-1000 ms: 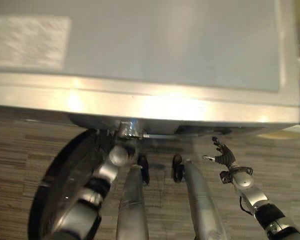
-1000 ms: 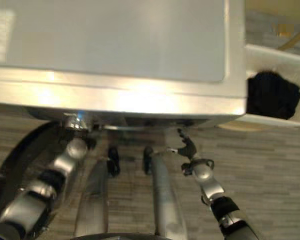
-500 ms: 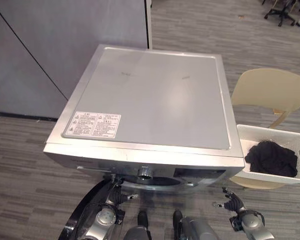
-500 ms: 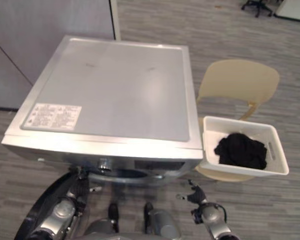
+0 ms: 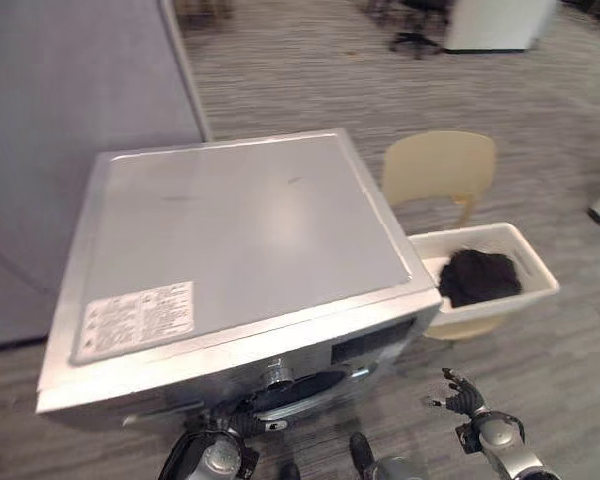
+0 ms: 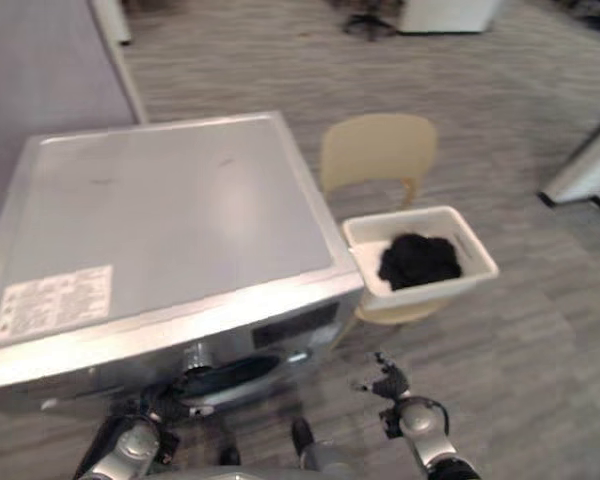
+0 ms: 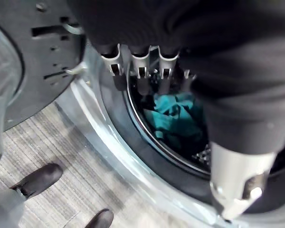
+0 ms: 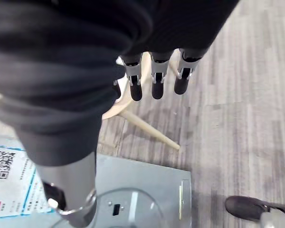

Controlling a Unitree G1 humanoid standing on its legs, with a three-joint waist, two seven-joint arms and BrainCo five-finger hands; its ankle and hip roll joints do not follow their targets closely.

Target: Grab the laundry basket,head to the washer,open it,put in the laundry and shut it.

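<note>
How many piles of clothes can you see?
2. A black pile lies in the white basket on the chair; teal clothes sit inside the washer drum. More may be hidden deeper inside.

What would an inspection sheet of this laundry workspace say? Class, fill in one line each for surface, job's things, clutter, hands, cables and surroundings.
Surface: grey striped floor.
Job's things: silver washer, door swung open; teal laundry lies in the drum. White laundry basket sits on a beige chair beside the washer, with dark clothes inside.
Clutter: nothing seen.
Hands: left hand at the drum opening, fingers straight, holding nothing; right hand open in the air in front of the washer, below the basket.
Cables: nothing seen.
Surroundings: grey partition wall behind the washer; office chair base farther off.
</note>
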